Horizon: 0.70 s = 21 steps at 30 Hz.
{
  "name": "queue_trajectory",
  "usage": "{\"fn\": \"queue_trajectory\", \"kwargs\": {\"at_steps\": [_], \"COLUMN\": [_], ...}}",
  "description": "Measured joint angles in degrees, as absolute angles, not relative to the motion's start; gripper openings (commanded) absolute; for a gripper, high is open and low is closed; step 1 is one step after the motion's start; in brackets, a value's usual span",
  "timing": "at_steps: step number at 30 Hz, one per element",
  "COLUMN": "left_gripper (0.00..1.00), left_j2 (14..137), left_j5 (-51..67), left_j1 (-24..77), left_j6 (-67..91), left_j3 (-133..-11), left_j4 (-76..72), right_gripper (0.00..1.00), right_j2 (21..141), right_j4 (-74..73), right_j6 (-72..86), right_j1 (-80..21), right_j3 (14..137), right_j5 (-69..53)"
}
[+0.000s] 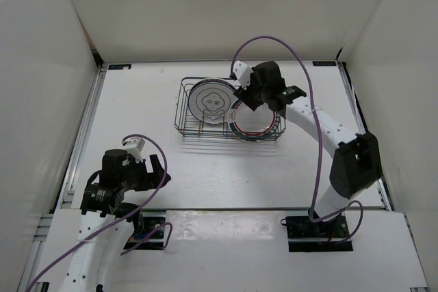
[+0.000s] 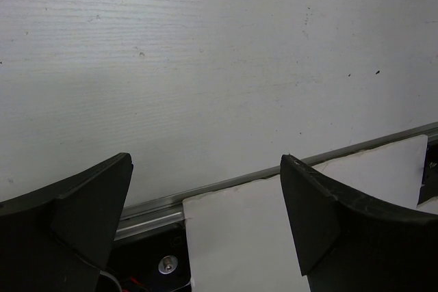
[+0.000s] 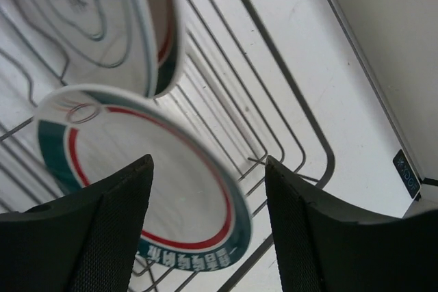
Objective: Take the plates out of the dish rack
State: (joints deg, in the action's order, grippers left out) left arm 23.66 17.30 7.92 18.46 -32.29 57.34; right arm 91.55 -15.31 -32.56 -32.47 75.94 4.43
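Note:
The dark wire dish rack (image 1: 182, 109) stands at the table's middle back. A silvery-grey plate (image 1: 209, 100) leans upright in its left part. A white plate with a teal band and red ring (image 1: 254, 126) lies tilted in its right part. My right gripper (image 1: 243, 96) is open just above the rack between them. In the right wrist view the teal-banded plate (image 3: 137, 169) has its rim between the open fingers of my right gripper (image 3: 209, 162), and the grey plate (image 3: 82, 25) is upper left; a red-edged rim (image 3: 166, 39) shows behind it. My left gripper (image 1: 157, 171) is open and empty.
White walls close the table in at the back and both sides. A metal rail and a white board (image 2: 274, 230) at the near edge lie under my left gripper (image 2: 205, 158). The rack's wires (image 3: 274, 100) run beneath the right fingers.

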Motion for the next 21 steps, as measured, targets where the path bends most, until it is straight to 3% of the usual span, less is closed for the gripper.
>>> {"fn": "queue_trajectory", "kwargs": {"at_steps": [8,13,21], "left_gripper": [1.0,1.0,1.0], "left_j2": [23.51,23.59,24.51], "left_j5": [17.67,18.11,18.57], "left_j1": [7.92,7.92,7.92], "left_j6": [18.46,18.46,18.41], "left_j3": [-32.18,-32.18,-32.18], "left_j4": [57.32,57.3,56.93], "right_gripper": [0.72,0.63,0.61], "right_j2": [96.09,100.82,103.77], "right_j4": [-20.51,-25.45,-29.54], "right_j6": [-32.56,-34.74,-34.79], "right_j1": [-24.84,-20.12,-13.76], "right_j3": [86.85,94.8,94.17], "right_j5": [-5.06,-14.98,-29.1]}}
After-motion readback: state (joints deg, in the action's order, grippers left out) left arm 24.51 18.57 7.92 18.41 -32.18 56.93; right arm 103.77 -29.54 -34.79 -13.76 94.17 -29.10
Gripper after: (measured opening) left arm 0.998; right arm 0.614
